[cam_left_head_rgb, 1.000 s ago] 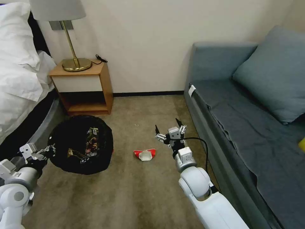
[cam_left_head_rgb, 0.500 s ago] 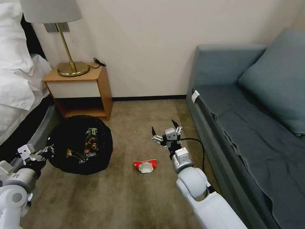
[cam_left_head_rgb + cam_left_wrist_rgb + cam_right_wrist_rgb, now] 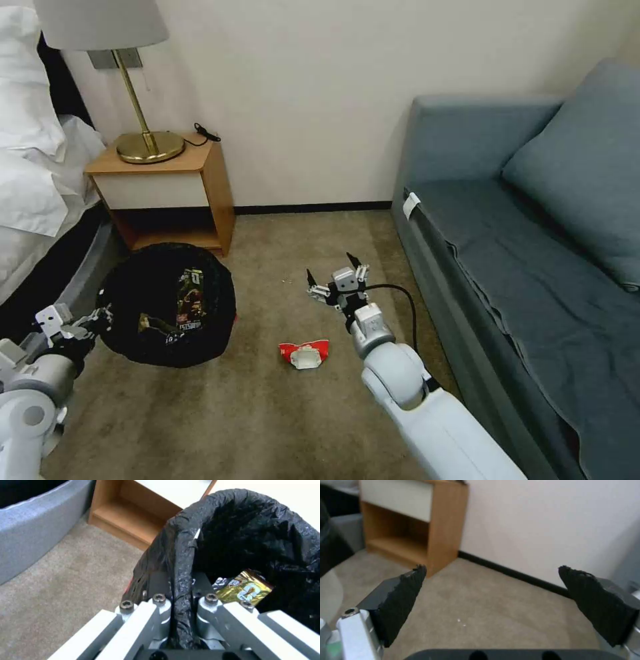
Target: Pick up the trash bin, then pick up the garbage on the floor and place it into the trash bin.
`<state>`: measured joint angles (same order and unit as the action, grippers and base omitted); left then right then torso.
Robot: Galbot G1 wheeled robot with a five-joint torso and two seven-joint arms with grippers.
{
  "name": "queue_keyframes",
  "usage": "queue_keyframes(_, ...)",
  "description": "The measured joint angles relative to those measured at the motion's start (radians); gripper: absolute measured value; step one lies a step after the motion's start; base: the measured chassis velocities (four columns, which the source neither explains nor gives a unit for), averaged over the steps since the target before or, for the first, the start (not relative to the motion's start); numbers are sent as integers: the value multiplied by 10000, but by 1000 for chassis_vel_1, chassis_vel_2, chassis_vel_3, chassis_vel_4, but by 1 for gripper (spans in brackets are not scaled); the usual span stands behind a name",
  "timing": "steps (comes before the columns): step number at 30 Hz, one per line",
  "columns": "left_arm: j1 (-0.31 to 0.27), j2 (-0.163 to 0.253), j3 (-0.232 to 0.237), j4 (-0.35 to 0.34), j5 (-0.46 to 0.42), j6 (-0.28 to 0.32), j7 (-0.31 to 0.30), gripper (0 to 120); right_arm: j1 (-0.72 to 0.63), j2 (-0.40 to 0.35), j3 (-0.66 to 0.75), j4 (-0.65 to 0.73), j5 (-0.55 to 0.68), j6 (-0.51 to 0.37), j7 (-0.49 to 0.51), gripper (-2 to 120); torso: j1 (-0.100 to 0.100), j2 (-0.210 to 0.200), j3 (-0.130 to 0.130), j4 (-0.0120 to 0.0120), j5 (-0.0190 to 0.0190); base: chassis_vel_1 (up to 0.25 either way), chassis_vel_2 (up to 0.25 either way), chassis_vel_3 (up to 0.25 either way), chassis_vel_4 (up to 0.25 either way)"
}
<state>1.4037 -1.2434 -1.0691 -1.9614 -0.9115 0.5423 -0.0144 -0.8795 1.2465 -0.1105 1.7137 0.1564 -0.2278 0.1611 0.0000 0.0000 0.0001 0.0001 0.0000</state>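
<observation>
the trash bin (image 3: pixel 167 303), lined with a crinkly black bag, sits low at the left by the bed (image 3: pixel 40 200), in front of the wooden nightstand (image 3: pixel 163 190). the left gripper (image 3: pixel 100 319) is clamped on its near-left rim, the bag pinched between the fingers (image 3: pixel 160 610). a gold snack wrapper (image 3: pixel 248 587) lies inside. the white packet with red ends (image 3: pixel 304 352) lies on the carpet (image 3: pixel 267 413) to the bin's right. the right gripper (image 3: pixel 331 273) hovers just beyond the packet, jaws spread wide and empty, near the grey sofa (image 3: pixel 533 267).

Beige carpet (image 3: pixel 267 413) — red-ended white packet (image 3: pixel 304 353)
</observation>
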Motion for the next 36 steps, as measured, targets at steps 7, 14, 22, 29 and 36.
queue_keyframes(7,-1,31,35,-3,-19,-4,109,4,2075,-949,-1252,-1828,1369,302,-1392,100,0,-1,1,0,2,0,0,0,0)
queue_keyframes(14,54,23,153,-151,-62,10,232,4,4501,-1624,-3529,-3415,3605,-591,-3017,100,0,0,-1,-4,-8,0,0,0,0)
queue_keyframes(22,71,28,130,-259,-136,75,305,4,6739,632,-5598,-7469,3858,-843,-5051,100,1,0,-1,7,-4,0,0,0,0)
queue_keyframes(29,54,18,-29,-81,-135,81,347,4,7405,923,-6514,-9359,3096,-949,-7961,100,1,-1,1,0,-2,0,0,0,0)
queue_keyframes(36,98,-31,-58,26,-65,47,419,4,7372,921,-6849,-10023,3013,-773,-8788,100,1,0,0,-2,0,0,0,0,0)
